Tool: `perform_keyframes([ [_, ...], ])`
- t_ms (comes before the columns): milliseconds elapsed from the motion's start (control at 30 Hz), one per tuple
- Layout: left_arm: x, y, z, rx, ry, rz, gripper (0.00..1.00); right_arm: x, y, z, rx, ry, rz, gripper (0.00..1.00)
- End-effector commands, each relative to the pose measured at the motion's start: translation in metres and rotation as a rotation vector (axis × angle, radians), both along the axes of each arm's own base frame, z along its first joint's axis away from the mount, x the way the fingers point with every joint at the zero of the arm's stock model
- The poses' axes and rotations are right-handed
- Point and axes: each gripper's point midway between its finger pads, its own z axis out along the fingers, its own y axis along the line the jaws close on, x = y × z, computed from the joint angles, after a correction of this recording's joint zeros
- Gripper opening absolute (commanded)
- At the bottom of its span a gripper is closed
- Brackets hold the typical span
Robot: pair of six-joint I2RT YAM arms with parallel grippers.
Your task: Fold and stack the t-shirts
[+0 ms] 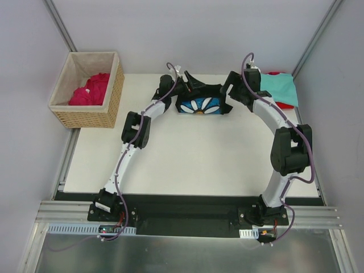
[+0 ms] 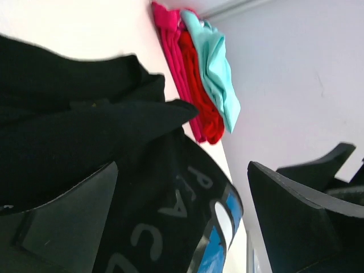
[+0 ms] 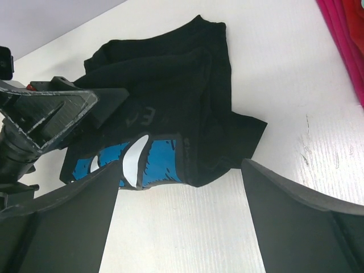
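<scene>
While the black t-shirt with the blue and white flower print (image 1: 202, 105) lies folded in a small bundle at the far middle of the white table (image 1: 187, 159), the two arms bend in toward it, one at each end. The left gripper (image 1: 186, 79) is at the shirt's left end. Its two fingers stand wide apart with nothing pinched, and in its own camera the black cloth lies right by one finger (image 2: 62, 227). The right gripper (image 3: 182, 222) is at the shirt's right end. It is wide open too, with bare table between its fingers and the shirt's edge just past them. More folded shirts lie in a pile at the far right corner: a teal t-shirt (image 1: 278, 85) on top, a red t-shirt (image 2: 196, 96) under it, and a pink t-shirt (image 2: 165, 23) at the bottom. By the table's far left corner stands a wicker basket (image 1: 94, 116) with crimson-pink t-shirts (image 1: 91, 91) bundled inside.
</scene>
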Motion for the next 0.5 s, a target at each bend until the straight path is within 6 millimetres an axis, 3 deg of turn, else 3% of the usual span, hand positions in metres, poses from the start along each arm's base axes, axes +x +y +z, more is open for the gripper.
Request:
perform_keyframes([
  [0, -0.015, -0.013, 0.005, -0.064, 0.006, -0.056, 0.99, -0.003, 0.003, 0.028, 0.015, -0.072, 0.022, 0.91],
  [133, -0.040, -0.024, -0.013, -0.050, 0.068, -0.087, 0.99, -0.010, 0.003, 0.026, 0.017, -0.062, 0.025, 0.91],
  [300, -0.109, -0.045, -0.039, -0.008, 0.173, -0.163, 0.99, -0.024, 0.001, 0.031, 0.026, -0.056, 0.022, 0.91],
  [333, -0.130, -0.040, -0.062, 0.016, 0.228, -0.163, 0.99, -0.028, 0.001, 0.030, 0.026, -0.047, 0.022, 0.91],
  [367, -0.140, -0.040, -0.047, 0.012, 0.209, -0.169, 0.99, -0.031, 0.000, 0.032, 0.024, -0.049, 0.020, 0.91],
  [400, -0.153, -0.042, -0.050, 0.022, 0.223, -0.170, 0.99, -0.036, 0.000, 0.038, 0.028, -0.056, 0.022, 0.91],
  [433, -0.175, -0.032, -0.071, 0.047, 0.273, -0.168, 0.99, -0.041, 0.002, 0.038, 0.029, -0.049, 0.030, 0.91],
  [467, -0.184, -0.030, -0.059, 0.045, 0.263, -0.167, 0.99, -0.046, 0.003, 0.040, 0.027, -0.048, 0.032, 0.91],
])
